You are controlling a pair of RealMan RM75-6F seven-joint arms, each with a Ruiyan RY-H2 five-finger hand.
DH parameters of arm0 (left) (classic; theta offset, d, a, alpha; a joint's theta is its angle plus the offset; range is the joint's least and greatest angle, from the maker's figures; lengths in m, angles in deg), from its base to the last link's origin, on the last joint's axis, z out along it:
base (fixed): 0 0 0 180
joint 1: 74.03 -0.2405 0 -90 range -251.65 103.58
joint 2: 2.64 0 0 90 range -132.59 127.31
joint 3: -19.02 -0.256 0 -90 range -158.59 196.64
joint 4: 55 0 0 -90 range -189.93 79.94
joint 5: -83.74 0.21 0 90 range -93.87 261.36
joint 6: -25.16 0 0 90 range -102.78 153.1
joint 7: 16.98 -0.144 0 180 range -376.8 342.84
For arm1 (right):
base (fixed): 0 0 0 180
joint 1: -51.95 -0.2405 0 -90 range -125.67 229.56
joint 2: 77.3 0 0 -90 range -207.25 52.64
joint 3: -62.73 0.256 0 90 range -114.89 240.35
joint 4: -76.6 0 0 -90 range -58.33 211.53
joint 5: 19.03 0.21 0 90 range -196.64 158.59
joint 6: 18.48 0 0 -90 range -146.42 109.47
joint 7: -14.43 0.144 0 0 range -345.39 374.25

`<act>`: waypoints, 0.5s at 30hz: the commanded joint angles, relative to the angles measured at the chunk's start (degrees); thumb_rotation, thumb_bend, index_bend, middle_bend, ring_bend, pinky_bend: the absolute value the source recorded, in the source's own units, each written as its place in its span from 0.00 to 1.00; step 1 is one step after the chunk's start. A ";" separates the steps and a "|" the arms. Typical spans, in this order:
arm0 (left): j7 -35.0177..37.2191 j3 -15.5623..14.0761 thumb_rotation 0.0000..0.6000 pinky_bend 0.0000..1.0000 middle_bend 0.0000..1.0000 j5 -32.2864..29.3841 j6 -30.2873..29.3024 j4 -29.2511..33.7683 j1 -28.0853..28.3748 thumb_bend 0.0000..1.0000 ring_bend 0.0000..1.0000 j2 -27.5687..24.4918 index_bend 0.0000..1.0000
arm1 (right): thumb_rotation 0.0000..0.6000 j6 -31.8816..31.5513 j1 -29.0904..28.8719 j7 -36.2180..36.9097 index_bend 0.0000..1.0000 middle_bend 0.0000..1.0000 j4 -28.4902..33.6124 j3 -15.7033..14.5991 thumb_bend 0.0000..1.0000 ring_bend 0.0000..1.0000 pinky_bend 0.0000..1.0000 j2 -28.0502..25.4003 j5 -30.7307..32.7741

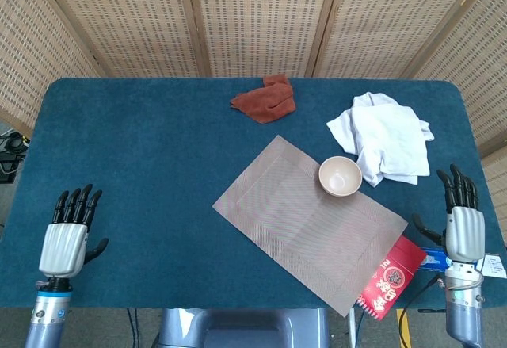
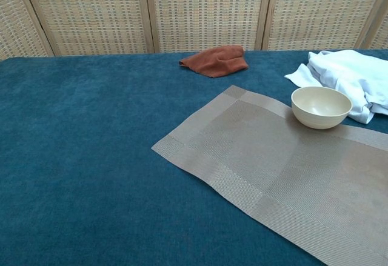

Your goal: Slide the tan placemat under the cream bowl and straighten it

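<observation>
mat flat, bowl perched on its edge

the tan placemat (image 1: 310, 220) lies unfolded and flat on the blue counter (image 1: 142, 158), turned diagonally so its corners point roughly to 12, 3, 6 and 9 o'clock. the cream bowl (image 1: 340, 177) sits upright at the mat's 1 o'clock edge, only partly on it by the look of it, so the bowl is not centred. the mat's 5 o'clock end overlaps a red notebook (image 1: 391, 277), which probably keeps that end from lying true. judging by this, the unfolding is largely done and squaring up remains.

a white cloth (image 1: 384, 135) lies just beside the bowl at 2 o'clock; a rust cloth (image 1: 265, 97) is well apart at 11 o'clock.

the left hand (image 1: 66, 237) moves above the counter's 8 o'clock edge, fingers (image 1: 76, 204) straight and slightly apart, holding nothing. the right hand (image 1: 463, 223) at 4 o'clock is likewise empty, fingers extended, clear of the mat.
</observation>
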 commanded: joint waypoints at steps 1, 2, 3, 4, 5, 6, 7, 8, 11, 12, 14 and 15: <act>-1.91 0.98 1.00 0.00 0.00 0.06 2.21 1.01 1.96 0.07 0.00 0.27 0.07 | 1.00 -0.19 0.08 0.42 0.12 0.00 -0.05 0.31 0.40 0.00 0.00 -0.02 -0.05; -3.59 2.14 1.00 0.00 0.00 0.56 4.97 1.77 4.57 0.05 0.00 0.95 0.08 | 1.00 0.13 0.07 0.80 0.12 0.00 -0.26 0.45 0.40 0.00 0.00 -0.06 0.21; -4.99 3.36 1.00 0.00 0.00 -0.18 7.39 2.00 6.54 0.04 0.00 1.75 0.08 | 1.00 0.37 0.02 1.03 0.12 0.00 -0.44 0.60 0.40 0.00 0.00 -0.09 0.39; -6.01 4.07 1.00 0.00 0.00 -0.87 8.94 2.21 7.74 0.03 0.00 2.30 0.09 | 1.00 0.43 0.01 1.13 0.12 0.00 -0.58 0.68 0.40 0.00 0.00 -0.10 0.43; -6.63 4.42 1.00 0.00 0.00 -1.19 9.83 2.32 8.46 0.02 0.00 2.66 0.10 | 1.00 0.42 0.01 1.15 0.12 0.00 -0.67 0.75 0.40 0.00 0.00 -0.10 0.44; -7.52 4.92 1.00 0.00 0.00 -1.61 11.18 2.35 9.59 0.02 0.00 3.26 0.10 | 1.00 0.39 0.04 1.20 0.12 0.00 -0.79 0.84 0.40 0.00 0.00 -0.10 0.48; -8.44 5.42 1.00 0.00 0.00 -2.11 12.59 2.25 10.76 0.02 0.00 3.89 0.10 | 1.00 0.38 0.08 1.29 0.12 0.00 -0.88 0.93 0.40 0.00 0.00 -0.12 0.56; -9.46 5.86 1.00 0.00 0.00 -2.85 14.14 2.21 11.90 0.02 0.00 4.50 0.10 | 1.00 0.40 0.15 1.41 0.12 0.00 -0.93 1.04 0.40 0.00 0.00 -0.18 0.69; -11.70 6.92 1.00 0.00 0.00 -4.72 17.66 2.05 14.58 0.02 0.00 5.95 0.10 | 1.00 0.38 0.31 1.76 0.12 0.00 -0.86 1.42 0.40 0.00 0.00 -0.42 1.09; -12.69 7.34 1.00 0.00 0.00 -5.41 18.95 1.65 15.70 0.02 0.00 6.64 0.10 | 1.00 0.27 0.37 1.97 0.12 0.00 -0.86 1.60 0.40 0.00 0.00 -0.51 1.17; -16.67 8.39 1.00 0.00 0.00 -6.27 23.54 -1.71 20.13 0.03 0.00 10.09 0.10 | 1.00 -0.06 0.56 2.57 0.12 0.00 -0.98 2.05 0.40 0.00 0.00 -0.80 1.34; -17.65 8.66 1.00 0.00 0.00 -6.78 24.32 -2.84 21.13 0.03 0.00 11.22 0.11 | 1.00 -0.03 0.58 2.67 0.12 0.00 -1.02 2.12 0.40 0.00 0.00 -0.85 1.38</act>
